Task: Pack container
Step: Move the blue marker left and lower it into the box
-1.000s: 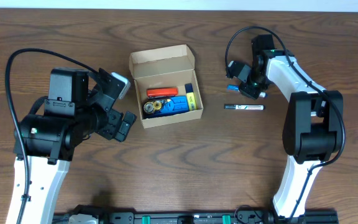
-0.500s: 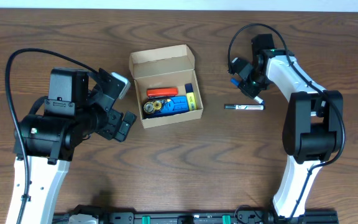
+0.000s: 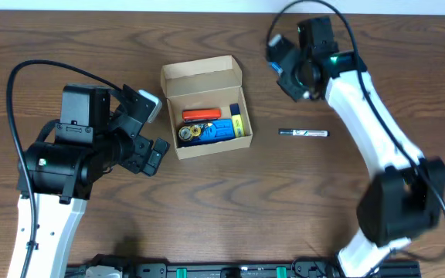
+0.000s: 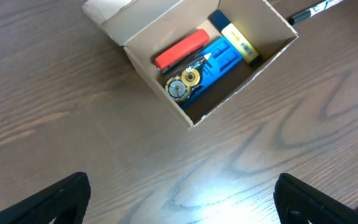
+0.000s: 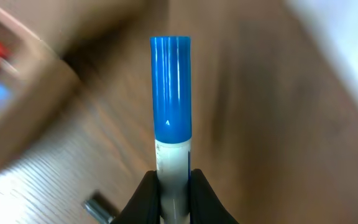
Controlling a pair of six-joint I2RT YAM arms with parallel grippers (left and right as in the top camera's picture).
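Observation:
The container [image 3: 204, 76] is an open tan cardboard box left of centre, its flap lid folded back. It holds a red item, a blue item, a yellow marker and round gold pieces; it also shows in the left wrist view [image 4: 143, 27]. My right gripper [image 5: 172, 186] is shut on a white marker with a blue cap [image 5: 171, 87], held in the air to the right of the box [image 3: 288, 68]. A black-and-white pen [image 3: 303, 133] lies on the table right of the box. My left gripper [image 4: 182, 202] is open and empty, to the left of and below the box.
The brown wooden table [image 3: 230, 193] spans the view. The pen's tip shows at the top right of the left wrist view [image 4: 312, 9]. The left arm's body [image 3: 76, 147] stands left of the box.
My right gripper has lifted the blue-capped marker off the table and moved up and left toward the box. The left arm and the pen have not moved.

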